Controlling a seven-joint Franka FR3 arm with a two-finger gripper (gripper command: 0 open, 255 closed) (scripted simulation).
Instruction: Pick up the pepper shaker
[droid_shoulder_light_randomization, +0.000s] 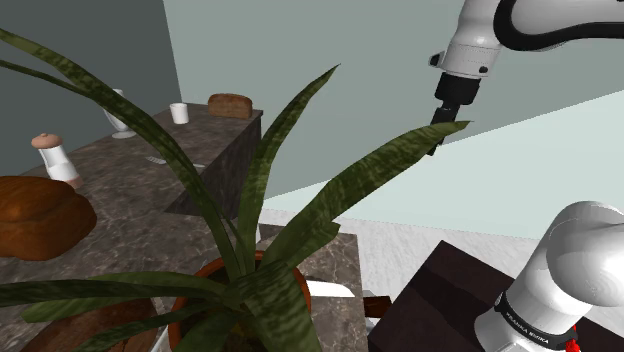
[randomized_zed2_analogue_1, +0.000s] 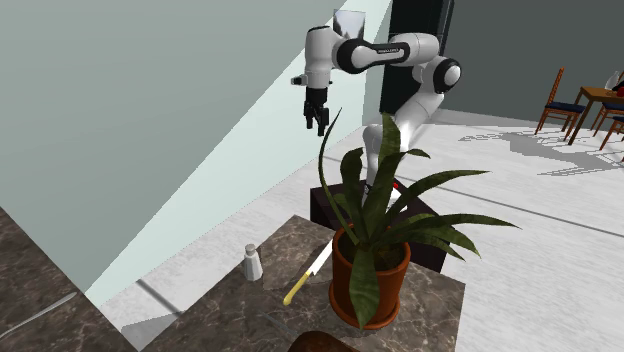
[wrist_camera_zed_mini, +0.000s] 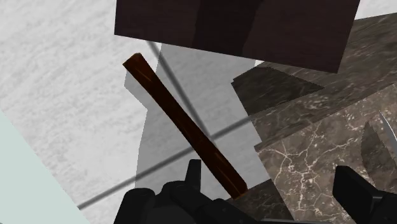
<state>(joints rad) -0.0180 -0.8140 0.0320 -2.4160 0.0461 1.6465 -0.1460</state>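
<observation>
White and upright, the pepper shaker (randomized_zed2_analogue_1: 253, 263) stands near the edge of the dark marble desk (randomized_zed2_analogue_1: 440, 290) on the side that faces the arm. A knife (randomized_zed2_analogue_1: 308, 274) lies between it and the potted plant (randomized_zed2_analogue_1: 370, 255). We see the hand (randomized_zed2_analogue_1: 318, 122) high in the air beside the dark stand (randomized_zed2_analogue_1: 322, 205), well apart from the shaker. In the wrist view the hand (wrist_camera_zed_mini: 270, 181) has its two black fingers spread wide with nothing between them. It looks down on pale floor, a corner of the desk (wrist_camera_zed_mini: 318, 146) and a long brown bar (wrist_camera_zed_mini: 184, 127).

We judge that the reach is the step in hand and that no grasp has begun. The next move calls for carrying the hand out over the desk's edge and bringing it down beside the plant. Its long leaves rise close to the hand, so we would skirt them. The fingers should straddle the shaker's body before they close.
</observation>
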